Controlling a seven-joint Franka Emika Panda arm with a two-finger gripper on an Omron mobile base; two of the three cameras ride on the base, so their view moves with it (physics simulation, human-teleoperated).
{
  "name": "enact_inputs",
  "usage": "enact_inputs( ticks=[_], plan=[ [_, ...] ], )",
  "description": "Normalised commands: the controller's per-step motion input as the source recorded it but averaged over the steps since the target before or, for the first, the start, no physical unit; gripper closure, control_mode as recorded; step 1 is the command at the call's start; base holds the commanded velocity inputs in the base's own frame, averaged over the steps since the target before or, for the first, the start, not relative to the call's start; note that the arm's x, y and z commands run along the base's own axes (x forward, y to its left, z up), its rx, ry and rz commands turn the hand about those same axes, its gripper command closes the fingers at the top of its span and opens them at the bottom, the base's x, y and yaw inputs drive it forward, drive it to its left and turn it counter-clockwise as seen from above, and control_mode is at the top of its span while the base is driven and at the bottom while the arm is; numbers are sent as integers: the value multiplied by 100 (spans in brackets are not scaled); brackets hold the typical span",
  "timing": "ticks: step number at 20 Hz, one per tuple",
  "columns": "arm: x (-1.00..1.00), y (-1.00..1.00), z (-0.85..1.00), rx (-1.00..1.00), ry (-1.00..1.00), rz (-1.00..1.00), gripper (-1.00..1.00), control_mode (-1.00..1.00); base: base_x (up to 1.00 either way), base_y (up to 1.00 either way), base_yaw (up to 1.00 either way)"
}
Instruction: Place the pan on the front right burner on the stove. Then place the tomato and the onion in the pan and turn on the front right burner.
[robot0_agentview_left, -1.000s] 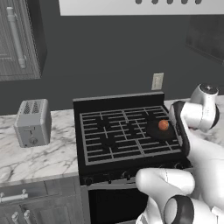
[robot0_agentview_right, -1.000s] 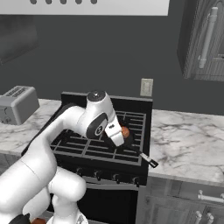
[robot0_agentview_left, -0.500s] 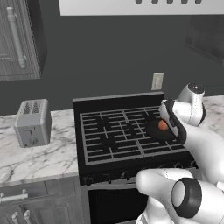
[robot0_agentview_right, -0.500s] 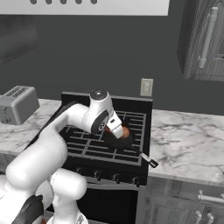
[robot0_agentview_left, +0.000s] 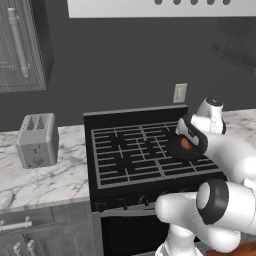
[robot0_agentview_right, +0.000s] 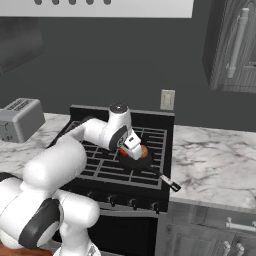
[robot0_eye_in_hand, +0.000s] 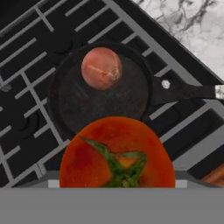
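Note:
The black pan (robot0_eye_in_hand: 98, 103) sits on the stove (robot0_agentview_left: 130, 155) over the front right burner, its long handle (robot0_eye_in_hand: 188, 91) pointing toward the marble counter. The tan-orange onion (robot0_eye_in_hand: 101, 68) lies inside the pan, near its rim. The red tomato (robot0_eye_in_hand: 117, 153) with its green stem hangs just above the pan's edge, held by my gripper (robot0_agentview_left: 192, 139). From the right base view the hand (robot0_agentview_right: 131, 148) hovers low over the pan (robot0_agentview_right: 139, 161), with the onion (robot0_agentview_right: 144, 150) beside it. The fingertips show at either side of the tomato.
A silver toaster (robot0_agentview_left: 37, 140) stands on the marble counter left of the stove. Small knobs (robot0_agentview_right: 132, 202) line the stove's front edge. A wall outlet (robot0_agentview_left: 180, 92) sits behind the stove, and the marble counter (robot0_agentview_right: 215, 160) runs on to the right.
The hand, still holding the tomato, has shifted slightly left, further in over the pan. The pan and the onion have stayed put.

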Motion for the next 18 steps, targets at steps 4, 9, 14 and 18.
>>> enact_inputs(
  ticks=[4, 9, 14, 18],
  plan=[
    [9, 1, -32, 0, 10, 1, 100, -100, 0, 0, 0],
    [20, 1, -28, 0, 8, 2, 100, -100, 0, 0, 0],
    [36, 0, -22, 0, 3, 3, 100, -100, 0, 0, 0],
    [33, 0, -23, 0, 3, 2, 100, -100, 0, 0, 0]
  ],
)
